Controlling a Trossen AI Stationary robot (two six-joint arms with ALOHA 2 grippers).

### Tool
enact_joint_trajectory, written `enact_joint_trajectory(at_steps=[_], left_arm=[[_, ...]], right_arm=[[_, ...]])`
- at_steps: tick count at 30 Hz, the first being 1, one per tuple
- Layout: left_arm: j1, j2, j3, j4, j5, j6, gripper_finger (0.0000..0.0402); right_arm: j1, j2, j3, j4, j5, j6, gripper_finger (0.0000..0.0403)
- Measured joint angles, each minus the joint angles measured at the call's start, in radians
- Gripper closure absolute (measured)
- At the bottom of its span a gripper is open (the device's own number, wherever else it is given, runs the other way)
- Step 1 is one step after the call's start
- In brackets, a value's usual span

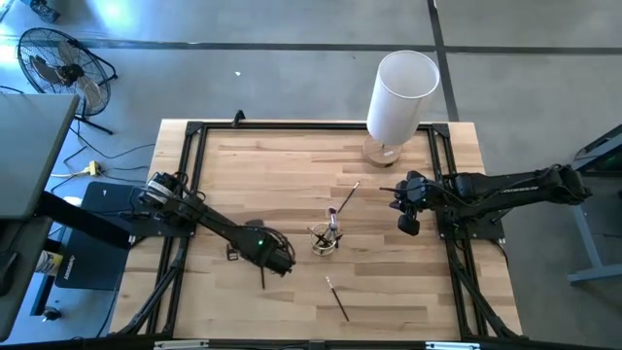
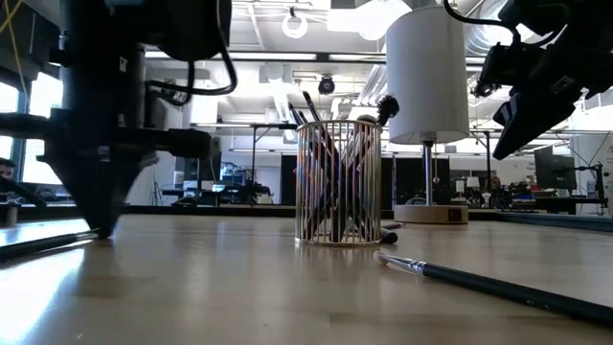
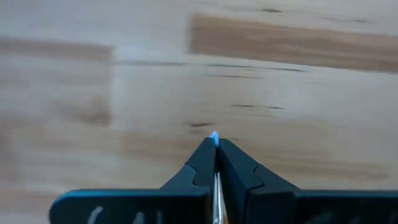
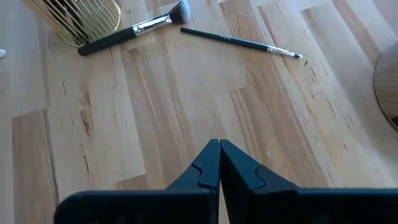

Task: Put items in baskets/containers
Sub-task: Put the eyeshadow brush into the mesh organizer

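A round cup of thin gold wires stands upright mid-table with several makeup brushes upright in it. My left gripper points down at the table to its left, shut on a dark brush that lies on the wood. Loose brushes lie flat: a fluffy one beside the cup, a thin one beyond it, another nearer the front edge. My right gripper hangs shut and empty above the table's right side. My left gripper pinches the brush between its two fingers close to one end, whose pale blue tip just shows past them. The fingers come from above, pointing down, and lie across the brush. The brush's length rests on the table, running toward the near edge.
A tall white cylinder on a round wooden base stands at the table's far edge. A black frame runs along the table's sides. A thin brush lies between the cup and the near edge.
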Motion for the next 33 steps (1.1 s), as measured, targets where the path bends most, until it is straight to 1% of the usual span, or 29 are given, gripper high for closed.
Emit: enact_joint_trajectory(at_steps=[3,7,9,11,13,17,19,21,24,26,28,30,33], left_arm=[[0.000,0.000,0.000,0.035,-0.026,0.109,0.0398],[0.007,0.000,0.001,0.096,-0.045,0.318,0.0399],[0.015,0.000,0.001,0.143,-0.054,0.398,0.0400],[0.026,0.001,0.002,0.204,-0.093,0.476,0.0400],[0.027,0.006,0.000,0.290,-0.172,0.537,0.0401],[0.019,-0.009,0.000,0.396,-0.385,0.593,0.0401],[0.006,-0.043,0.000,0.381,-0.463,0.600,0.0401],[-0.011,-0.068,0.003,0.378,-0.506,0.607,0.0401],[-0.043,-0.135,-0.001,0.312,-0.567,0.635,0.0401],[-0.054,-0.180,0.005,0.326,-0.622,0.674,0.0401],[-0.071,-0.227,0.000,0.325,-0.692,0.753,0.0401],[-0.074,-0.261,0.002,0.401,-0.791,0.863,0.0401],[-0.072,-0.288,0.003,0.536,-0.937,1.081,0.0401]], right_arm=[[0.000,0.000,0.000,0.004,0.000,0.000,0.0401],[0.000,0.000,0.000,0.012,0.000,0.000,0.0397],[0.000,0.000,0.000,0.018,0.003,0.000,0.0397],[0.000,0.000,0.000,0.024,0.005,0.000,0.0397],[0.000,0.000,0.000,0.031,0.005,0.000,0.0399],[0.000,0.000,0.000,0.038,0.006,0.000,0.0401],[0.000,0.000,0.000,0.038,0.007,0.001,0.0401],[0.000,0.000,0.000,0.038,0.007,0.001,0.0399],[0.000,0.000,0.000,0.041,0.007,0.001,0.0396],[0.000,0.000,0.000,0.041,0.007,0.002,0.0396],[0.000,0.000,0.000,0.043,0.007,0.001,0.0398],[0.000,0.000,0.000,0.051,0.007,0.001,0.0400],[0.000,0.000,0.000,0.059,0.008,0.000,0.0401]])
